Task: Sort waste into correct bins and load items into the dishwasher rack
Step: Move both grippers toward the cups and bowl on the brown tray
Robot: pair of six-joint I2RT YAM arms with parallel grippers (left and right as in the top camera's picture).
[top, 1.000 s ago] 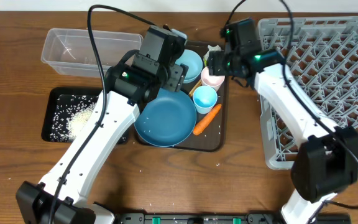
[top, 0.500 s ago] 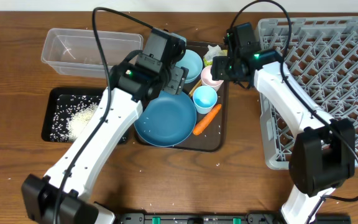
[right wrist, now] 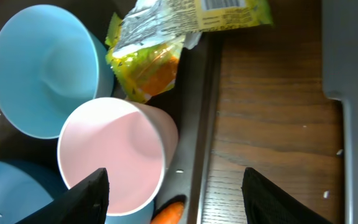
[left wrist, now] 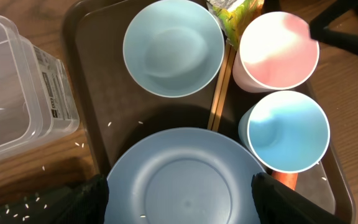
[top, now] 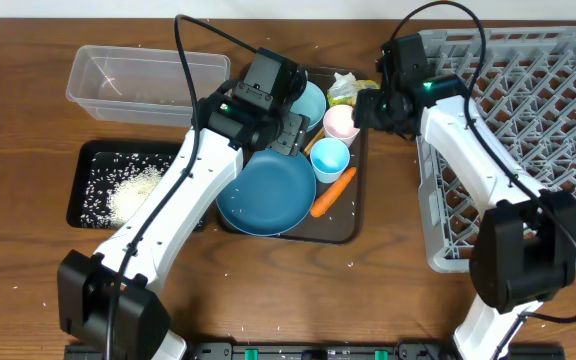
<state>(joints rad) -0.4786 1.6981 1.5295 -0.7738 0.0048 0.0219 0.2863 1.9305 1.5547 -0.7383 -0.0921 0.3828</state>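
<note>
On the dark-brown serving tray (top: 353, 228) sit a large dark-blue bowl (top: 266, 192), a small light-blue bowl (top: 309, 101), a pink cup (top: 341, 122), a light-blue cup (top: 329, 158), an orange carrot (top: 333, 191) and a yellow-green wrapper (top: 343, 88). A chopstick (left wrist: 218, 99) lies between the bowls and the cups. My left gripper (left wrist: 182, 205) hangs open over the dark-blue bowl (left wrist: 185, 180), one finger on each side. The right gripper (right wrist: 176, 202) is open just right of the pink cup (right wrist: 114, 155), above the tray's edge, holding nothing.
A clear tub (top: 143, 75) stands at the back left. A black tray (top: 173, 150) in front of it holds loose white rice. The grey dishwasher rack (top: 528, 130) fills the right side. Stray rice grains dot the wooden table.
The right gripper has shifted right, from over the pink cup to beside it, its jaws slightly narrower. The left gripper has crept down.
</note>
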